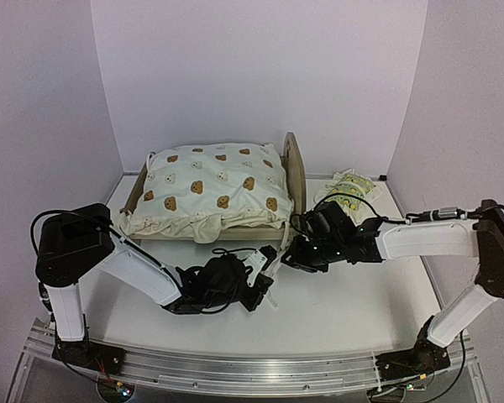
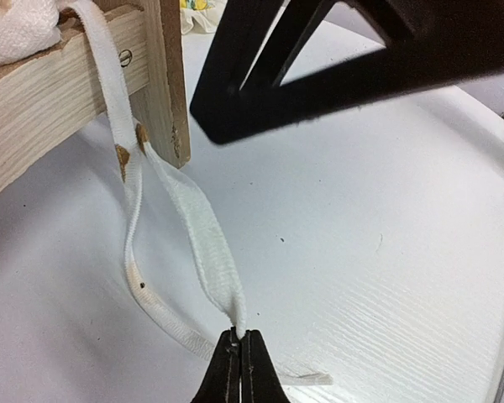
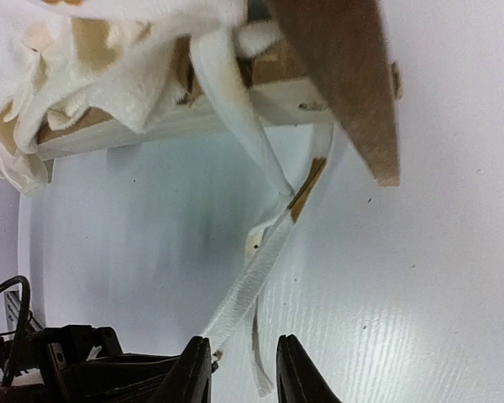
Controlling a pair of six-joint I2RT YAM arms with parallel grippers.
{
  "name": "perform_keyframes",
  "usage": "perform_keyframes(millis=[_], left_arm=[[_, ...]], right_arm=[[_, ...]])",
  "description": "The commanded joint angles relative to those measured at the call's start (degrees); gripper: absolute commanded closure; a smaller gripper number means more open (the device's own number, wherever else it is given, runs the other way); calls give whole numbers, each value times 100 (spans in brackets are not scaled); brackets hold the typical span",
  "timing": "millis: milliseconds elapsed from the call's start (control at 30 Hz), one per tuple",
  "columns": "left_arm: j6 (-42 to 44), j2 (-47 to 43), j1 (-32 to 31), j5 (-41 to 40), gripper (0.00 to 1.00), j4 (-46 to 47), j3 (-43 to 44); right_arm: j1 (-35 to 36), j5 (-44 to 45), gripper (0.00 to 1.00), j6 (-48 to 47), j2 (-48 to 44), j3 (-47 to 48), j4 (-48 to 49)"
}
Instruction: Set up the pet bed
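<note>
The pet bed (image 1: 295,172) sits at upper centre of the overhead view, with a bear-print cushion (image 1: 210,189) on it. White straps (image 2: 210,243) hang from its lower-right corner; the left gripper (image 2: 241,357) pinches one (jaws tight together). The right gripper (image 3: 244,369) stands narrowly parted, nothing held between its fingers.

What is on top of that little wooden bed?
A cream bear-print cushion lies on the bed, covering nearly all of it. Only the arched end board and a bit of side rail show; the bed's base is hidden beneath. Its white ties hang off the near corner.
</note>
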Motion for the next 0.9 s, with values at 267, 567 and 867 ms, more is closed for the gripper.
perform_keyframes(millis=[267, 567, 867], left_arm=[[177, -437, 376, -195, 100, -1062, 589], [366, -97, 991, 192, 100, -1390, 1080], [496, 354, 1060, 255, 100, -1475, 1491]], right_arm=[[-15, 675, 62, -345, -632, -654, 354], [-12, 483, 61, -413, -219, -802, 1333], [-2, 615, 61, -762, 219, -735, 2262]])
